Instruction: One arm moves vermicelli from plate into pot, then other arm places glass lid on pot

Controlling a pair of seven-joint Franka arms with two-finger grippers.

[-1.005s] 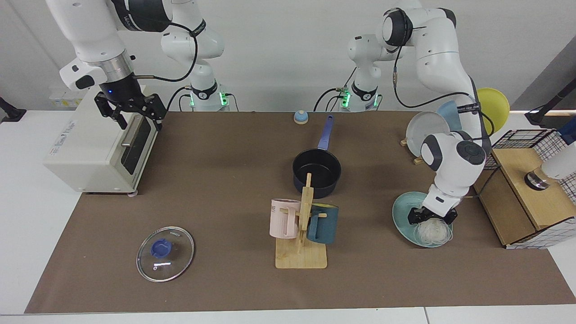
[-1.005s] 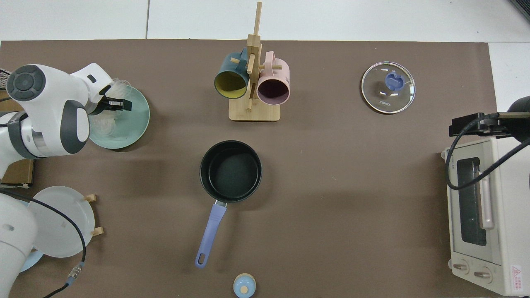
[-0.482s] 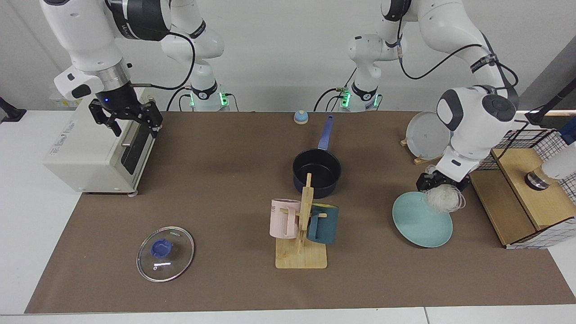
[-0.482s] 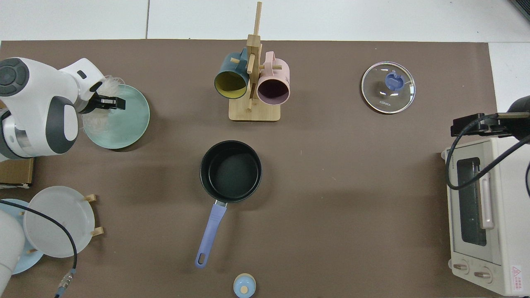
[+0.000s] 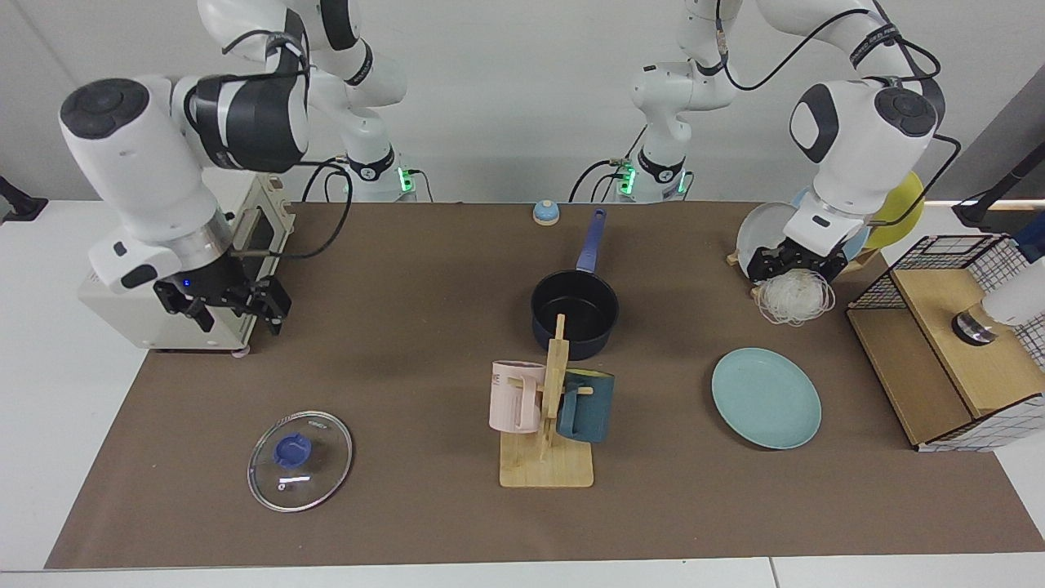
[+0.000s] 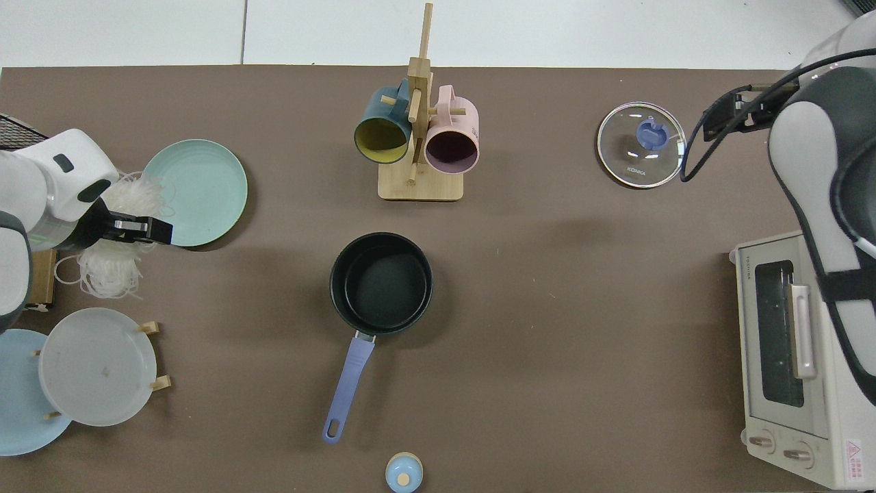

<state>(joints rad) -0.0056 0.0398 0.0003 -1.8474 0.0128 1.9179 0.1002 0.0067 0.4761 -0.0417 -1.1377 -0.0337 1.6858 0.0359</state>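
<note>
Step in hand: carrying noodles. Left gripper [image 5: 790,269] clamped on whitish vermicelli tangle [image 5: 792,297], aloft; bare teal plate [image 5: 766,398] nearer camera. Next: swing across over dark navy pot [image 5: 574,313]. Right gripper [image 5: 220,298], fingers apart, beyond clear glass lid [image 5: 300,460].

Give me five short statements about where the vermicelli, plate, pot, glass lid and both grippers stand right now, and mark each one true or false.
1. The vermicelli hangs from the left gripper, clear of the plate. True.
2. The pot already holds noodles. False: its black inside is bare.
3. The glass lid sits on the pot. False: it lies flat on the brown mat, far from the pot.
4. The right gripper hangs open in front of the toaster oven, holding nothing. True.
5. The pot's handle points toward the mug rack. False: it points away, toward the arm bases.
</note>
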